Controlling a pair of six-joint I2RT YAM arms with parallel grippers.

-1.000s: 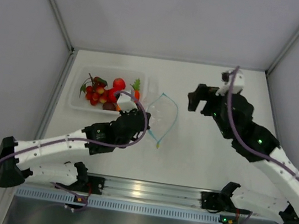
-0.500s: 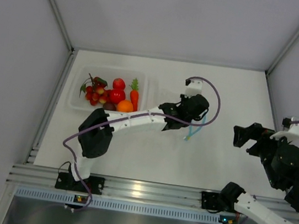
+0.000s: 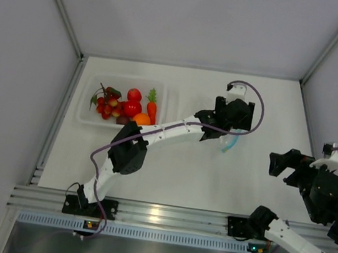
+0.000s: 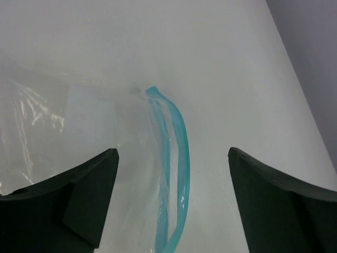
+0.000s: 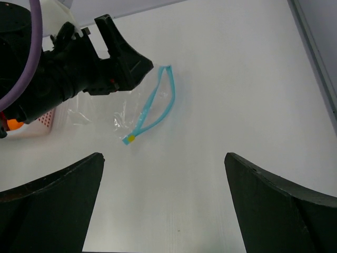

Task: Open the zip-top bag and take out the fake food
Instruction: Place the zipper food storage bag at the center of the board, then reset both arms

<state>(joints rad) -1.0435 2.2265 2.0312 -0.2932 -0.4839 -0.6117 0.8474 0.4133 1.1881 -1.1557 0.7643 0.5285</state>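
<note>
While my right gripper (image 5: 163,158) waits spread and empty, my left gripper (image 4: 172,158) has just sprung apart, dropping the empty bag (image 4: 79,121) on the table (image 3: 180,178) beneath it, and with the food (image 3: 124,106) still in the far tray (image 3: 85,115) the job looks unfinished.

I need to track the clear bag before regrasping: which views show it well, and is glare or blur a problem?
Left wrist: the bag film shows only as faint glare streaks, but its teal strip is crisp. Right wrist: the film nearly vanishes against the white table, though the strip is plain. Top: the left gripper covers most of the bag, and the picture is sharp.
</note>
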